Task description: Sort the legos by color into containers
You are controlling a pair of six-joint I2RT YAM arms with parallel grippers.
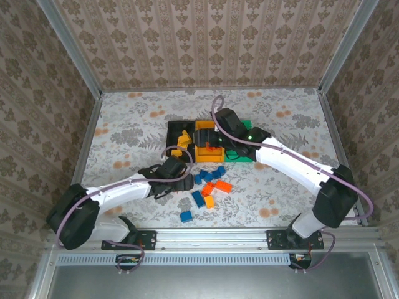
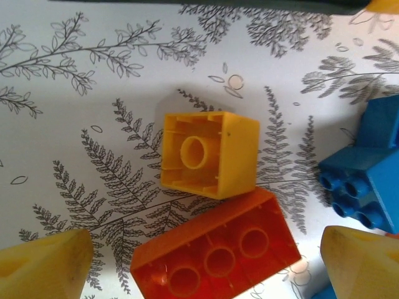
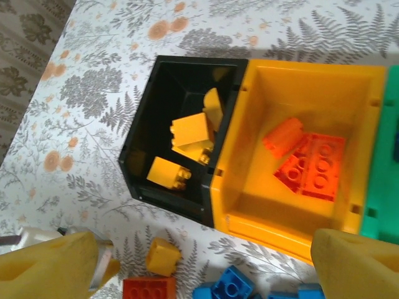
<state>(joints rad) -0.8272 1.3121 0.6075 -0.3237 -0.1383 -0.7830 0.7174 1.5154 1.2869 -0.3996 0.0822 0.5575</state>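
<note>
legos (image 1: 209, 187) loose on fern-print tabletop (image 1: 124, 131), wallpapered walls (image 1: 206, 37) around; left claw (image 2: 206, 255), right claw (image 3: 209, 255) both spread, empty.

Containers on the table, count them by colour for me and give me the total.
Black bin: 1
Orange bin: 1
Green bin: 1
Total: 3

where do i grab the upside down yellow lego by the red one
Come straight down and pinch the yellow lego across its two free side walls; its lower edge in the left wrist view sits against the red-orange lego.
</note>
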